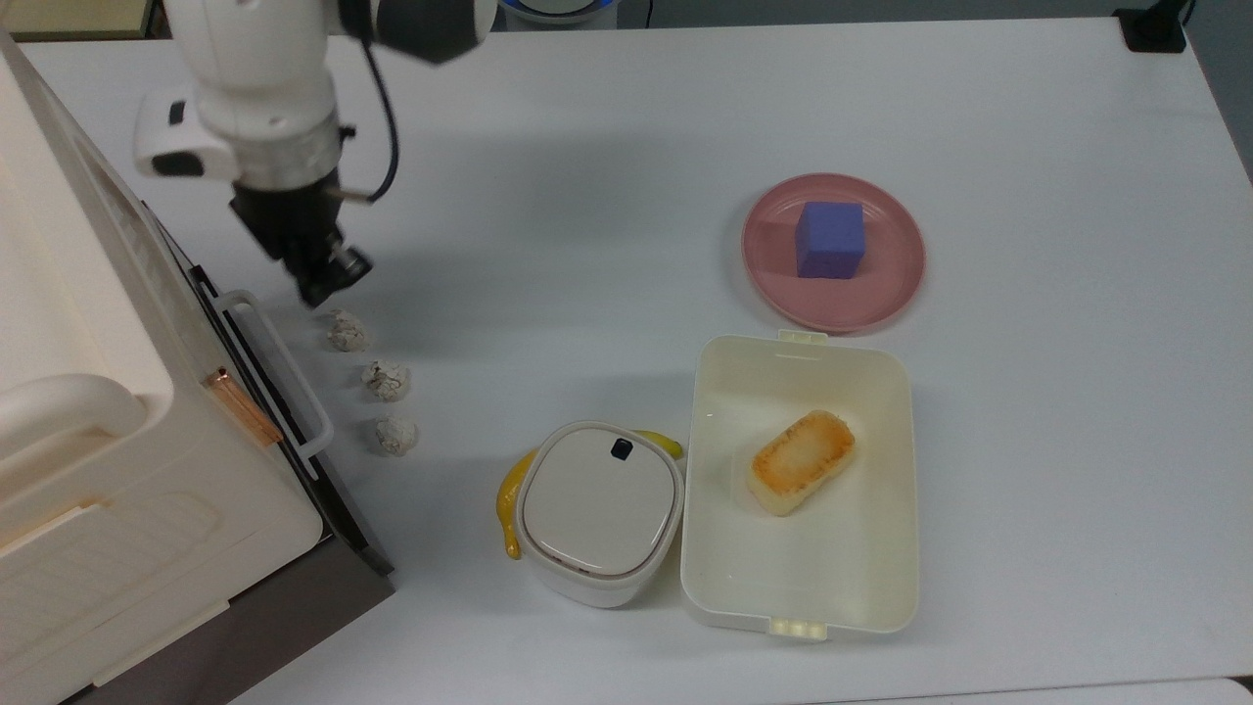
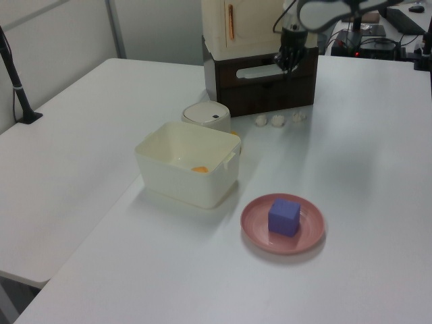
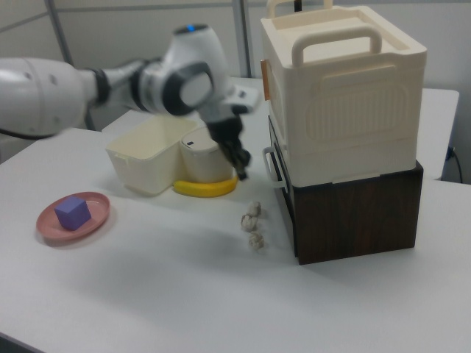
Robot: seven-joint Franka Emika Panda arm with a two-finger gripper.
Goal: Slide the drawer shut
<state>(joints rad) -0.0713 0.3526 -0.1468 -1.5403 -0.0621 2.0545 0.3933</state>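
The drawer (image 2: 233, 75) sits pushed into the dark brown cabinet, its front panel flush with the cabinet face. Its white bar handle (image 1: 277, 367) runs along the front in the top view and also shows in the right view (image 3: 271, 166). My gripper (image 1: 328, 275) hangs shut and holds nothing, just off the far end of the handle and clear of it. In the left view the gripper (image 2: 290, 63) hovers in front of the drawer's right part. In the right view the gripper (image 3: 239, 166) is raised to the left of the handle.
Three white crumpled lumps (image 1: 385, 380) lie on the table beside the handle. A white lidded container (image 1: 599, 509) stands beside a banana (image 1: 508, 504). Next to it an open cream lunch box (image 1: 881, 558) holds toasted bread (image 1: 801, 462). A pink plate (image 1: 886, 294) carries a purple cube (image 1: 829, 240). A cream crate (image 3: 346, 95) tops the cabinet.
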